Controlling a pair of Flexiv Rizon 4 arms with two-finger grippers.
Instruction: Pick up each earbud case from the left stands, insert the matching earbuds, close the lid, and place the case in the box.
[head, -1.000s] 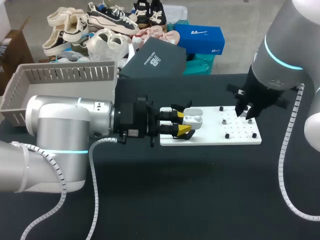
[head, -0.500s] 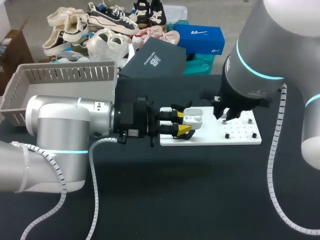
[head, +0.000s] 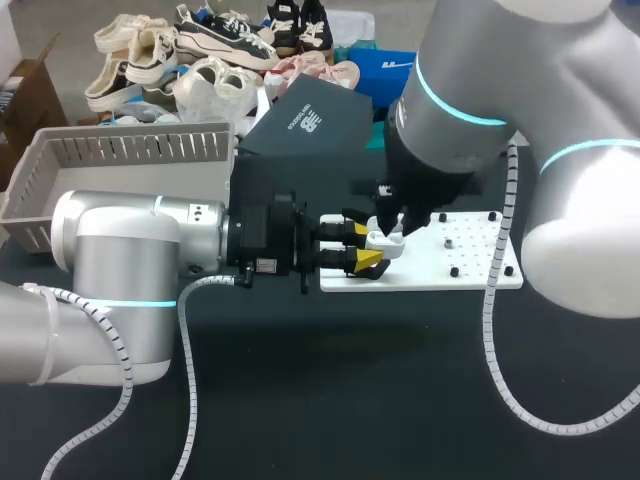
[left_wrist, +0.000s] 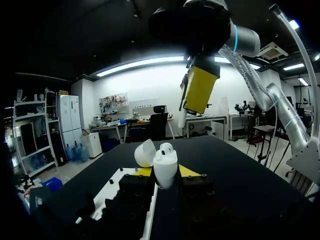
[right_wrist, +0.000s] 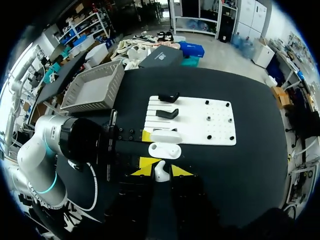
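tabletop (head: 400, 380): black, carries everything below.

left arm (head: 120, 290): lies level over the tabletop. the grey basket (head: 130, 150) sits well behind and to the side of its pincer.

right arm (head: 470, 90): reaches past the middle and hangs wrist-down over the left pincer.

white peg board (right_wrist: 220, 122): lies under both pincers. two black stands (right_wrist: 168, 97) on it, beyond the case as the right pincer looks, both bare.

left pincer (left_wrist: 165, 172): pinching the earbud case (left_wrist: 165, 167), one yellow tip on each side of the body. case upright, mouth up, lid (left_wrist: 145, 152) swung open and leaning away to one side. a rounded white head shows at the mouth, so one bud looks seated already (judgement).

right pincer (right_wrist: 160, 172): pressed onto a small white earbud (right_wrist: 160, 174), held between the two yellow tips.

key relation: the open case lies straight ahead of the right pincer, near but apart, almost on its pointing axis. seen from the right wrist, the case's long axis runs parallel to the line joining the two tips, with the open lid on the far side of the body. the right arm is the one placed to act; the left only presents the case.

judgement: step in hand is inserting the bud. the move needs a short advance along the pincer's own axis into the free well. which well is free cannot be told. risk: slight offset catches the rim.
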